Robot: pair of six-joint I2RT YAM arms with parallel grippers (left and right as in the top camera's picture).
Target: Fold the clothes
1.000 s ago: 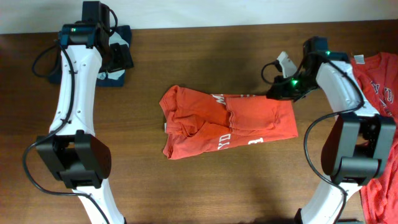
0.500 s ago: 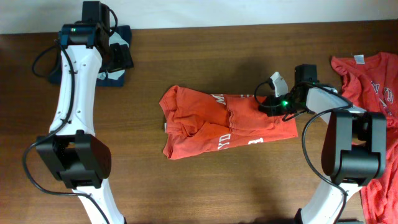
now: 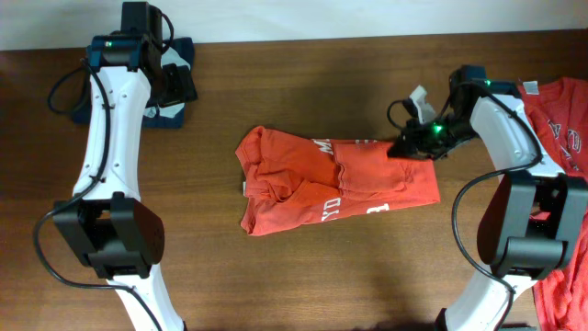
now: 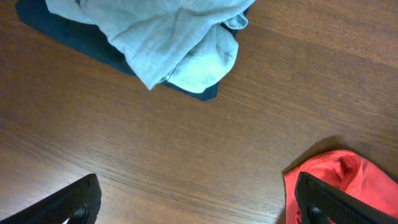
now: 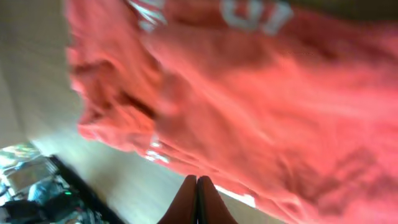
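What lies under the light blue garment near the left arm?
A dark navy cloth lies under the light blue garment, on the table. Only its edges show; the rest is covered, so its kind cannot be told.

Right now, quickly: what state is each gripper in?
Left gripper: open, holding nothing.
Right gripper: closed by the red shirt; hold cannot be told.

Left arm reaches straight up the left side, wrist at the far end. Left gripper faces down, fingers spread wide apart. Right arm rises from its base, elbow bent inward toward centre. Right gripper tilted down, fingers pressed flat together.
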